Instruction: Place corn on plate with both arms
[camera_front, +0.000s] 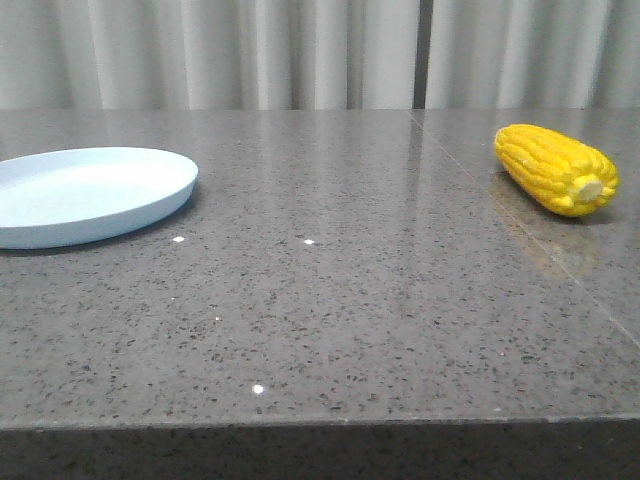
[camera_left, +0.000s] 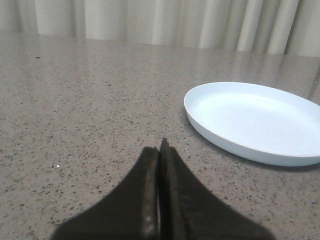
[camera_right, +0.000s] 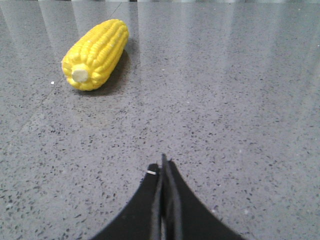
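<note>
The bright yellow corn (camera_front: 556, 168) lies on its side at the far right of the grey speckled table, its pale stub end toward the camera. It also shows in the right wrist view (camera_right: 95, 54). The pale blue plate (camera_front: 120, 205) sits at the far left and holds nothing; the left wrist view shows it too (camera_left: 215, 130). Neither gripper shows in the front view. My left gripper (camera_left: 161, 149) is shut and empty, short of the plate. My right gripper (camera_right: 163, 165) is shut and empty, well short of the corn.
The grey stone table (camera_front: 330, 300) has a front edge near the bottom of the front view and a seam line (camera_front: 520, 230) running past the corn. Pale curtains (camera_front: 300, 50) hang behind the table.
</note>
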